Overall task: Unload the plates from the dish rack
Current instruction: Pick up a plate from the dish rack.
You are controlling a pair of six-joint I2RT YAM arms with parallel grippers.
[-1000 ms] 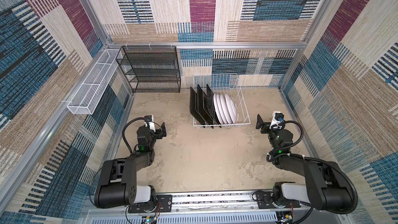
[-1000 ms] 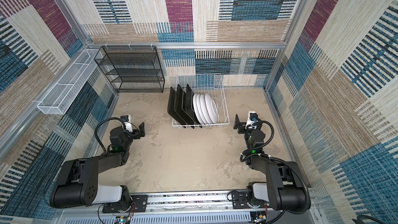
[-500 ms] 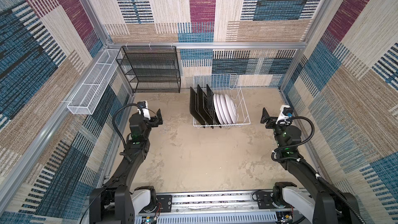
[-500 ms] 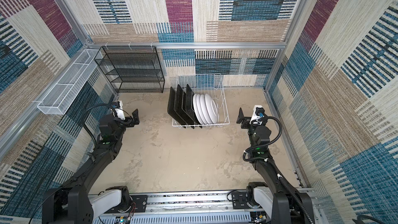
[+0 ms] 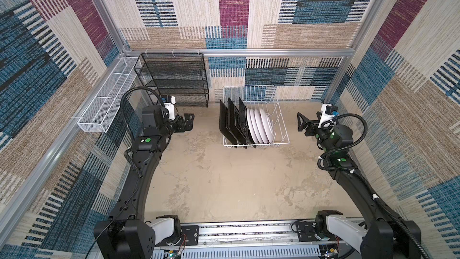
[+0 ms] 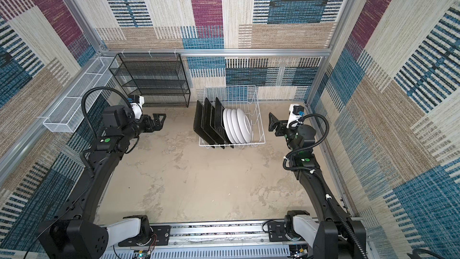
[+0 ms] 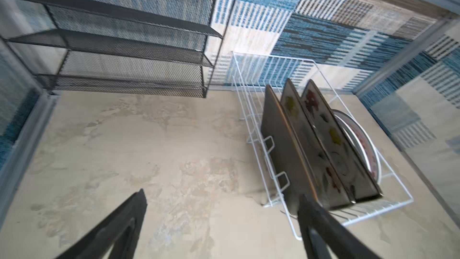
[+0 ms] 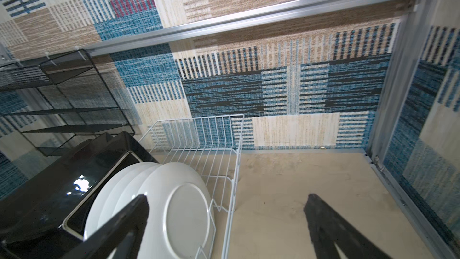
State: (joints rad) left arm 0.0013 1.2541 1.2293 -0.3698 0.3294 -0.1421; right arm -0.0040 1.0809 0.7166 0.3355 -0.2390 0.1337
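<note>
The white wire dish rack (image 5: pixel 278 143) (image 6: pixel 256 143) stands at the back middle of the floor. In it three black-backed square plates (image 5: pixel 231 123) (image 6: pixel 207 123) stand on edge on its left, with a row of white-backed round plates (image 5: pixel 260 127) (image 6: pixel 237 127) beside them. My left gripper (image 5: pixel 189 120) (image 6: pixel 160 120) hangs open left of the rack, apart from it. My right gripper (image 5: pixel 300 122) (image 6: pixel 271 122) is open just right of it. The left wrist view shows the square plates' flowered faces (image 7: pixel 311 150) past the open left gripper (image 7: pixel 222 193). In the right wrist view the round plates (image 8: pixel 184 210) lie beyond the open right gripper (image 8: pixel 227 195).
A black mesh shelf unit (image 5: pixel 174 80) stands against the back wall, left of the rack. A long white mesh basket (image 5: pixel 107 100) hangs on the left wall rail. Patterned walls and aluminium frame bars close in three sides. Bare tan floor (image 5: pixel 224 183) lies in front of the rack.
Both arms have unfolded, lifting and carrying their grippers towards the back, level with the rack's two sides. Both grippers stay open. The plates have not moved.
</note>
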